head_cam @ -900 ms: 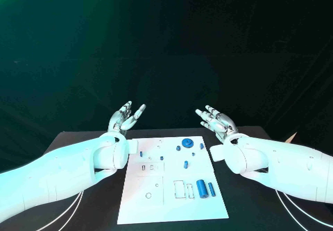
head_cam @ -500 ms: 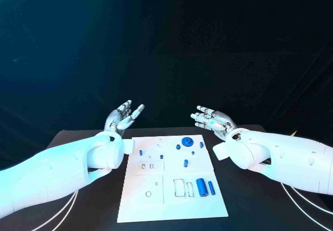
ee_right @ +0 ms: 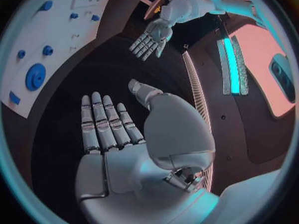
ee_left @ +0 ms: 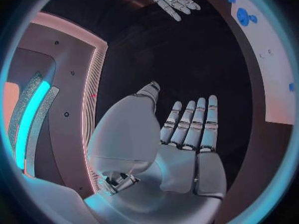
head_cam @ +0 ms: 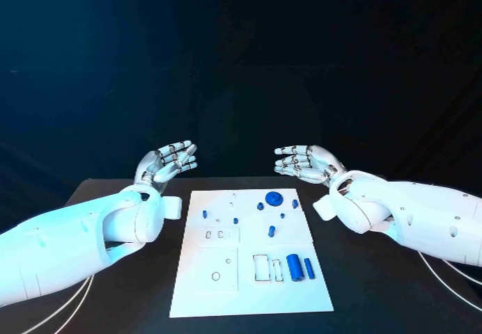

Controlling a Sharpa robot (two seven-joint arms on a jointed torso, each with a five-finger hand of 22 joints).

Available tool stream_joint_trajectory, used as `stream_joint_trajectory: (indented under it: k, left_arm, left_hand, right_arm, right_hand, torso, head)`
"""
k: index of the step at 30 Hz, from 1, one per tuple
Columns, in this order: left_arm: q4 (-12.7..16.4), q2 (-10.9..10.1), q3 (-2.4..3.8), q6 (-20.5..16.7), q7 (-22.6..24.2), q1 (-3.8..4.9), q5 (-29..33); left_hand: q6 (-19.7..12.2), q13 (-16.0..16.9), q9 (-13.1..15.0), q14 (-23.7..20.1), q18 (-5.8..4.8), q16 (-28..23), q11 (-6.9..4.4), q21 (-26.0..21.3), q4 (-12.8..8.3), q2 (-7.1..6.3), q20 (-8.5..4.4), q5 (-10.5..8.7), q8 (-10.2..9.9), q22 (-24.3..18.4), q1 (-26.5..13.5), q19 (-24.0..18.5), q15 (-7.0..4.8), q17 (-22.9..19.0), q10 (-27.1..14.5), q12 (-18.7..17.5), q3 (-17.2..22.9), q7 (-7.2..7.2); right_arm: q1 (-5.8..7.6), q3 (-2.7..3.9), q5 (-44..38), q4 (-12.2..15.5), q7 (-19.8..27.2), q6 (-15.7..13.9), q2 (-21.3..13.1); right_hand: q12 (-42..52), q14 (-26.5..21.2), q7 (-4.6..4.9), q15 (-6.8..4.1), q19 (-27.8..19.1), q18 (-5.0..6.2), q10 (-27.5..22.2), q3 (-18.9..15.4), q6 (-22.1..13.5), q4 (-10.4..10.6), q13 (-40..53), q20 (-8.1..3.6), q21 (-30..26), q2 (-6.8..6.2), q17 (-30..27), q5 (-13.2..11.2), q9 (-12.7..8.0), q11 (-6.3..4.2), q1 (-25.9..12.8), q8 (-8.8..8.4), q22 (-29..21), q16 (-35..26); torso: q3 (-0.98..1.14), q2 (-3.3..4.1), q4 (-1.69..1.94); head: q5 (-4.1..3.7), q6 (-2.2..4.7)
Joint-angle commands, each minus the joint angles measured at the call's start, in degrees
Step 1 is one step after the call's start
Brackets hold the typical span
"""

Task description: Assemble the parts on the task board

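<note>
We are seeing the white task board [head_cam: 251, 292] lying flat mid-table. A round blue disc part [head_cam: 273, 197] is sitting near its far edge, small blue pegs [head_cam: 271, 230] are scattered mid-board, and a blue cylinder [head_cam: 294, 267] is lying beside a slimmer blue rod [head_cam: 309, 268] toward the near right.

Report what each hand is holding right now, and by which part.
Nothing is held. The left hand and right hand hover beyond the task board, fingers apart.
</note>
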Motion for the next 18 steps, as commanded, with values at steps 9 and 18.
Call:
stream_joint_trajectory:
  k: [9,18]
  left_arm:
    - [4.32,-2.87,0.19,5.06,-0.11,1.37,-2.76]
    - [9.13,-5.47,0.52,7.49,0.67,2.13,-4.98]
  left_hand:
    - [11.64,0.47,2.38,12.04,1.67,4.48,-2.72,6.73,-0.71,-0.85,-0.73,0.17,4.76,2.37,4.74,9.32,-3.26,4.24,14.00,1.19,3.72,4.49]
    - [13.92,0.43,2.60,16.20,1.56,5.73,-3.88,11.27,-1.57,-3.54,-2.59,0.09,5.34,4.50,6.95,12.54,-4.77,7.79,18.12,0.12,8.28,3.54]
  right_arm:
    - [1.86,0.09,-31.01,-1.57,-5.97,-0.39,0.60]
    - [2.22,0.12,-50.92,-3.16,-12.64,4.57,1.47]
  right_hand:
    - [-0.04,13.73,3.38,-4.11,15.12,2.16,13.45,2.86,16.44,-0.59,0.16,-2.39,4.64,-2.27,1.21,1.56,2.41,-3.41,2.69,4.41,0.56,3.22]
    - [-0.82,26.67,1.34,-8.29,25.45,2.12,20.93,3.34,19.33,0.93,0.59,-6.83,10.55,-4.98,5.42,-0.34,2.99,-6.16,2.58,4.20,3.02,7.95]
  torso:
    - [-0.70,2.79,1.63]
    - [-1.18,4.59,3.36]
  head:
    - [-1.54,0.37]
    - [-3.22,1.21]
